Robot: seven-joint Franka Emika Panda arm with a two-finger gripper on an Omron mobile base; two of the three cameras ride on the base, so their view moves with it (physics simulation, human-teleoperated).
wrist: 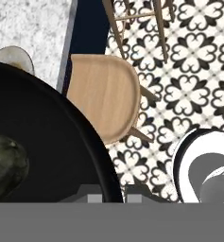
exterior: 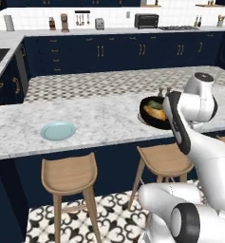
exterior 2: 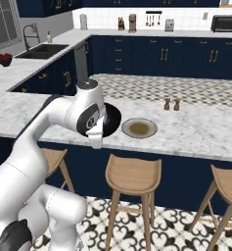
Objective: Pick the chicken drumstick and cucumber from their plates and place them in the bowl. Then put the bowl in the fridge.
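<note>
Bowl (exterior: 152, 114), black, hangs above the marble counter's (exterior: 99, 121) edge, rim pinched in the closed gripper (wrist: 114, 191). Left base view shows chicken drumstick (exterior: 157, 113) and cucumber (exterior: 154, 104) inside; hand view adds a wooden stool (wrist: 104, 94) below.

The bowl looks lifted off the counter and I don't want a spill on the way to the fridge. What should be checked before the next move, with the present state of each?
1. Hand shut on the bowl rim: ok, the rim runs down between the tips in the hand view.
2. Cucumber in the bowl: ok.
3. Chicken drumstick in the bowl: ok, orange piece beside the green.
4. Both plates cleared: ok, blue plate and brown-centred plate are bare.
5. Bowl level: cannot tell, arm hides part of it.
6. Fridge door open, path clear: cannot tell.
</note>
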